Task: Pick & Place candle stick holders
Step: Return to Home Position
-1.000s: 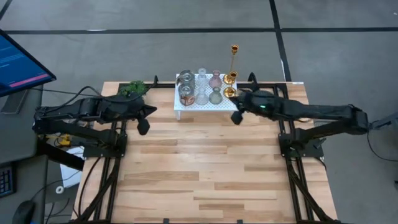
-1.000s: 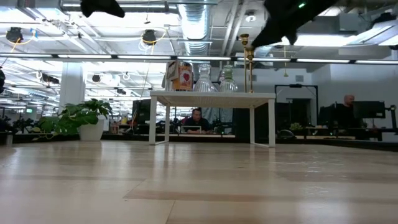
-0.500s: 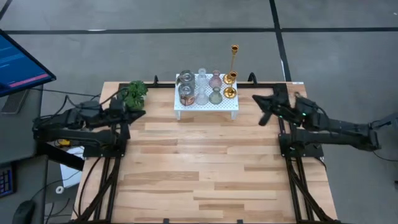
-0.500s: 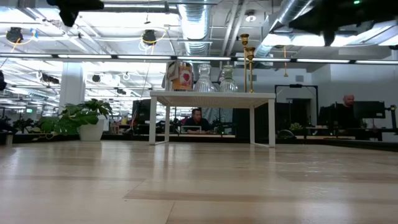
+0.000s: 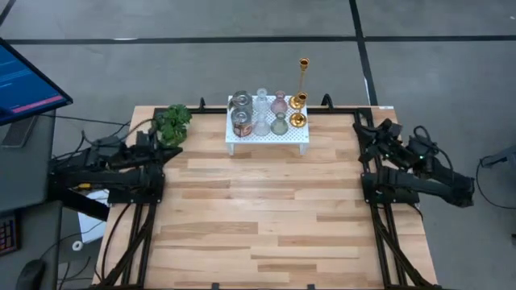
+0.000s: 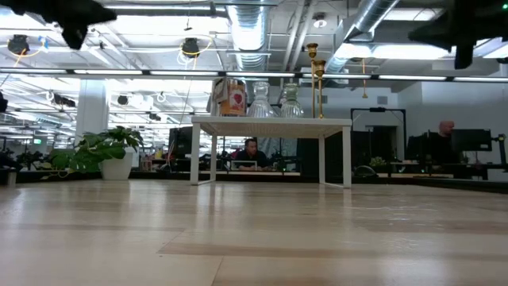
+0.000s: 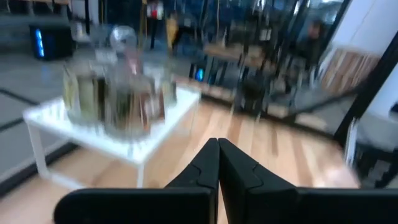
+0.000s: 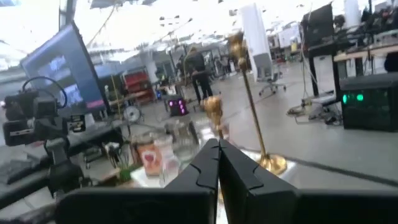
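Observation:
Two gold candle stick holders stand at the right end of a small white rack (image 5: 266, 138) at the table's far edge. One is tall with a thin stem (image 5: 303, 76) (image 8: 252, 102); the other is shorter (image 5: 297, 119) (image 8: 213, 111). Both also show in the low view (image 6: 316, 79). My left gripper (image 5: 165, 151) (image 7: 217, 143) is shut and empty near the table's left edge. My right gripper (image 5: 361, 127) (image 8: 217, 143) is shut and empty near the right edge. Both are well clear of the rack.
The rack also holds two glass jars (image 5: 241, 113) and several small glass vases (image 5: 270, 113). A green plant (image 5: 172, 121) stands at the far left of the table. The wooden table (image 5: 266, 217) lies bare in front of the rack. People sit in the room behind (image 6: 250, 152).
Both arms have drawn back from the rack. My right gripper has gone from beside the rack's right end toward the table's right edge, and my left gripper toward the left edge. Both are empty. The candle stick holders have stayed where they were.

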You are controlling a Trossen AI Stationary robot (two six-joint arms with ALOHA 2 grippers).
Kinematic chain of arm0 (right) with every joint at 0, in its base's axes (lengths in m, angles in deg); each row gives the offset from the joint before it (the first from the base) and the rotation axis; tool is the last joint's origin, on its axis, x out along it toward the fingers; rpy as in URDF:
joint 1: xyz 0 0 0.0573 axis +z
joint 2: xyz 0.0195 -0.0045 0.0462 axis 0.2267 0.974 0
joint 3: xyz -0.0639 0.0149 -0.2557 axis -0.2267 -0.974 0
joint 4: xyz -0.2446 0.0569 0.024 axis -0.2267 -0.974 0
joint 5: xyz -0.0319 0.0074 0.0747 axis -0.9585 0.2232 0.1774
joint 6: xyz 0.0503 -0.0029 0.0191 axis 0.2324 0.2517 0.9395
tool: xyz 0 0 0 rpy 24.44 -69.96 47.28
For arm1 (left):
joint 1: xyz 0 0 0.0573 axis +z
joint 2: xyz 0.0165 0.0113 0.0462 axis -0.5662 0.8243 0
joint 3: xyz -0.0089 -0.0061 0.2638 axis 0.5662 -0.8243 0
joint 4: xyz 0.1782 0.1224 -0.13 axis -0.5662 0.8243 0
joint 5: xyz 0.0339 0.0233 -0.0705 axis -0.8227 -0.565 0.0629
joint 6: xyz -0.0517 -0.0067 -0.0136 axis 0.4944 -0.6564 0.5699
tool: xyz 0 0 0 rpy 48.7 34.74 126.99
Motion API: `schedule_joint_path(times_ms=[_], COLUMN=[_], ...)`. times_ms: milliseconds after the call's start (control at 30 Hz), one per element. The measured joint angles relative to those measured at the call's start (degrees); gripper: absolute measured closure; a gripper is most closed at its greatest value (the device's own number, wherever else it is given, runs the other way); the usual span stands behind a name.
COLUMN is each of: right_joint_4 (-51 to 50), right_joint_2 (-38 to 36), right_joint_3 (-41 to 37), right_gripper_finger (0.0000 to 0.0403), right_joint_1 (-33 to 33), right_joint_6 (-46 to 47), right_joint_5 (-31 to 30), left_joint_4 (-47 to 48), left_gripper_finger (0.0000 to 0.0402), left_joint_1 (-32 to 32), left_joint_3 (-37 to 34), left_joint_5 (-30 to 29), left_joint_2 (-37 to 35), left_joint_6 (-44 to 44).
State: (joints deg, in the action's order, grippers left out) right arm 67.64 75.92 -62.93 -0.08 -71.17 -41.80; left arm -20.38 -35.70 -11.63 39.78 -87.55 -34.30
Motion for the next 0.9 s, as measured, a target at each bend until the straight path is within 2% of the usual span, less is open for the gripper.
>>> schedule_joint_path(times_ms=[100, 200, 367, 467, 700, 900], right_joint_4=[0.0, 2.1, 17.1, 24.6, 20.7, 19.5], right_joint_2=[1.2, 2.9, 3.2, 2.8, 2.6, 2.6], right_joint_3=[-0.5, -5.8, -17.3, -21.4, -21.8, -21.8], right_gripper_finger=[0.0403, 0.0403, 0.0403, 0.0403, 0.0403, 0.0403], right_joint_1=[0.4, 1.1, 3.3, 4.7, 7.4, 8.3], right_joint_6=[0.3, 3.9, 6.5, 6.5, 6.6, 8.8], right_joint_5=[0.0, 0.4, 0.4, 0.4, 0.5, 0.6], left_joint_4=[1.1, 0.6, -1.7, -2.8, -4.0, -6.7], left_gripper_finger=[0.0399, 0.0398, 0.0398, 0.0398, 0.0398, 0.0397], left_joint_1=[0.0, 0.0, 0.0, 0.0, 0.0, 0.0], left_joint_3=[-2.7, -5.1, -9.3, -11.3, -15.5, -18.1], left_joint_5=[0.6, 1.3, 3.2, 3.2, 3.8, 9.8], left_joint_2=[0.0, -0.2, -0.1, -0.2, -0.1, -0.1], left_joint_6=[0.8, 2.7, 4.4, 5.6, 5.5, 2.7])
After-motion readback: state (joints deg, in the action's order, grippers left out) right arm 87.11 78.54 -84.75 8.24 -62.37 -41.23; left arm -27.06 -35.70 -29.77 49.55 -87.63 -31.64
